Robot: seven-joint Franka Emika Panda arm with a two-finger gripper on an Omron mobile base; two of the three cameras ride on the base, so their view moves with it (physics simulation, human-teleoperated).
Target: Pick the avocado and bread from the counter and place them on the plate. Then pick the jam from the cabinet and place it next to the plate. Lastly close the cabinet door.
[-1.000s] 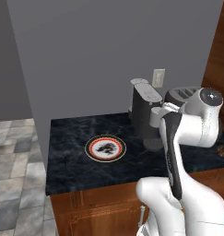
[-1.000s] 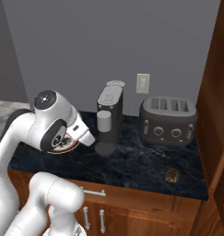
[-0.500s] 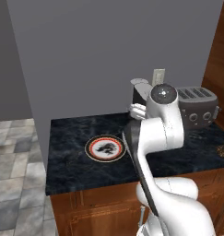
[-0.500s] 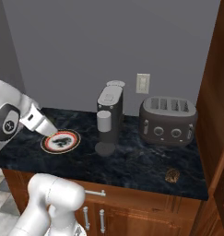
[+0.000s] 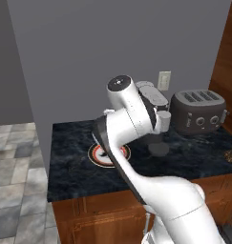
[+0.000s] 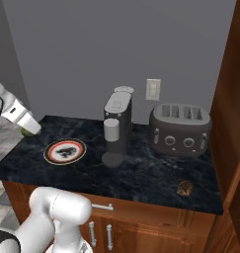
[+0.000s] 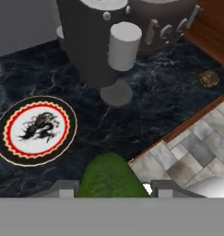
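The hand [image 7: 111, 191] is clamping the green avocado [image 7: 111, 177] at the hand view's bottom centre, hovering above the desk [image 7: 145, 115] edge. The plate [image 7: 36, 130] is lying bare at middle left, beside the coffee machine [image 7: 92, 41].

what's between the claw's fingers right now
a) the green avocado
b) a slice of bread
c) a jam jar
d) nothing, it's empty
a: in the hand view the avocado sits between the two finger tips of the claw, carried above the counter, with the plate still bare.
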